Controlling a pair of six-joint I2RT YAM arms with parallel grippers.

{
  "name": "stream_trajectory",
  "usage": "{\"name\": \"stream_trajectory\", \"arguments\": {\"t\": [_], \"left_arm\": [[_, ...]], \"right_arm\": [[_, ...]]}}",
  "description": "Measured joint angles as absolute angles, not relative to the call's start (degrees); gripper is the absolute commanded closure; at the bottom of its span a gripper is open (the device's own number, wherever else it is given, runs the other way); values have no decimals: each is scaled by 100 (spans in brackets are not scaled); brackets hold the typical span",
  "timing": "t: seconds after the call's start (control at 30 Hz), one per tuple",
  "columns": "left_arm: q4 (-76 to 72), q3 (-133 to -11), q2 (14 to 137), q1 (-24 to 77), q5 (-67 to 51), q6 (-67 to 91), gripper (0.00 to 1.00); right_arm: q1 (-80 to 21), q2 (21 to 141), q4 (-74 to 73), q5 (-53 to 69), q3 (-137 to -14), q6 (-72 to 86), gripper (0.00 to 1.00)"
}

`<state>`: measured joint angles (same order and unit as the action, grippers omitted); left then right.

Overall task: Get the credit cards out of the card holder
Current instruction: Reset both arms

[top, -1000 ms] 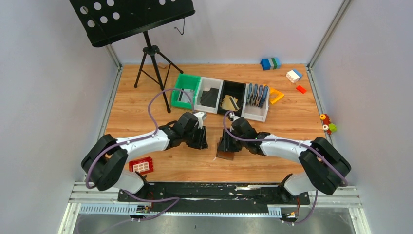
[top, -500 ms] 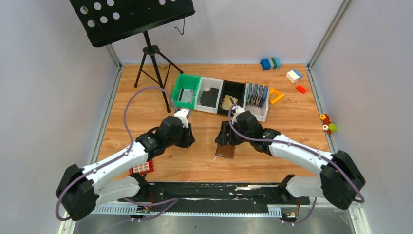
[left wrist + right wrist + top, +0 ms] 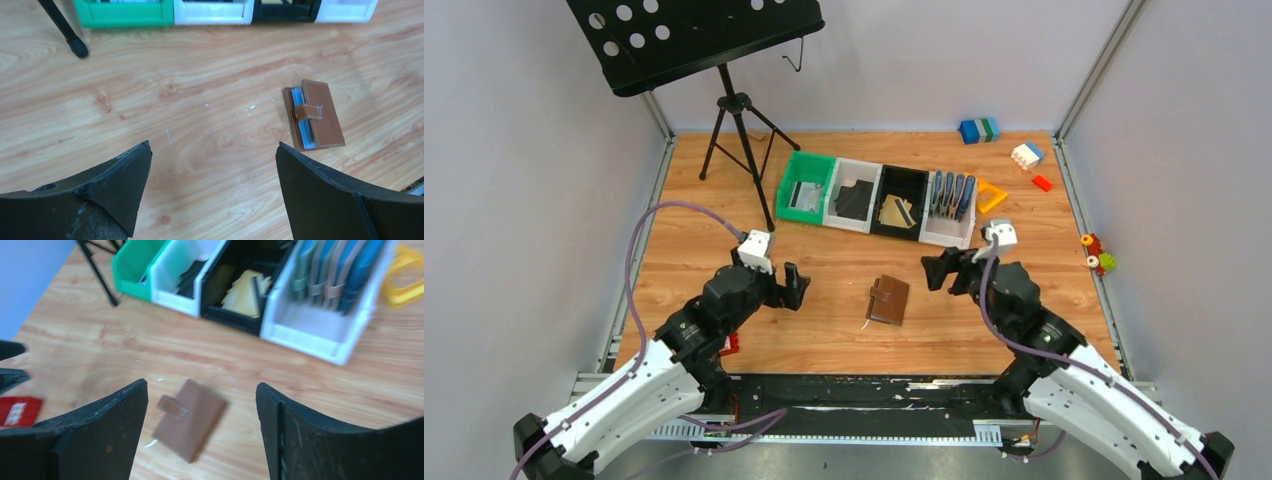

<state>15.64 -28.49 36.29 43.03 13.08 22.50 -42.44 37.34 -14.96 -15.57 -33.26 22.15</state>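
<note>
**A:** What is different for us since a second ago?

**B:** Our arms no longer crowd the middle of the table (image 3: 724,200). The left gripper (image 3: 212,147) and the right gripper (image 3: 201,384) are both raised and drawn apart to the sides. Each has its jaws spread wide and holds nothing

**A:** And the card holder (image 3: 889,300)?

**B:** It lies flat on the wood between the two grippers, well apart from both and in about the same spot as before. Its strap (image 3: 310,111) is across the front, and a strip of grey-blue pocket shows along one edge

**A:** Where are the credit cards (image 3: 245,292)?

**B:** We see gold ones in the black bin (image 3: 902,228) and a black one (image 3: 854,198) in the white bin (image 3: 852,226) beside it. We cannot tell whether any card is left inside the holder

**A:** So what do we make of it?

**B:** We judge that letting go and retreating means the emptying is done, or nearly so
</note>
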Motion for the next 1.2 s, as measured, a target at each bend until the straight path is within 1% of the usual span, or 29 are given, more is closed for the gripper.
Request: {"name": "stream_trajectory", "arguments": {"t": [0.03,0.1,0.17,0.33,0.43,0.57,0.7,0.77,0.8,0.9,1.0,1.1,1.2], "left_arm": [[1492,-2738,3428,4303,1343,2180,0],[1358,-2532,3089,4303,1422,2053,0],[1284,-2388,2860,4303,1562,1962,0],[827,-1907,2624,4303,2259,1599,0],[569,-1461,2617,4303,2753,1372,0],[207,-1184,2630,4303,2993,1116,0],[-434,-1125,2812,4241,3367,897,0],[-884,-1098,3004,4069,3487,683,0],[-1057,-1096,3109,3957,3533,572,0],[-1594,-1098,3607,3312,3577,268,0],[-1896,-1096,4029,2550,3404,200,0],[-2504,-965,4250,1806,3004,154,0],[-3170,-834,4777,1096,2580,176,1]], "right_arm": [[-4241,3354,-1409,-1833,-3081,2060,7],[-4230,2899,-1385,-2220,-2790,1914,3],[-4228,2493,-1389,-2646,-2569,1765,3],[-4224,1970,-1273,-3474,-2316,1376,5],[-4224,1855,-1026,-3756,-2047,1114,5],[-4224,1918,-482,-4025,-1625,628,2],[-4001,2276,445,-4156,-1278,-99,5],[-3448,2467,840,-3957,-1125,-263,6],[-3081,2550,1026,-3817,-1055,-307,2],[-2001,2836,1389,-3308,-919,-331,0],[-1109,3538,1872,-2694,-917,-281,0],[-836,4545,2294,-2488,-976,-261,0],[-799,5435,2832,-2438,-958,-259,0]]}}
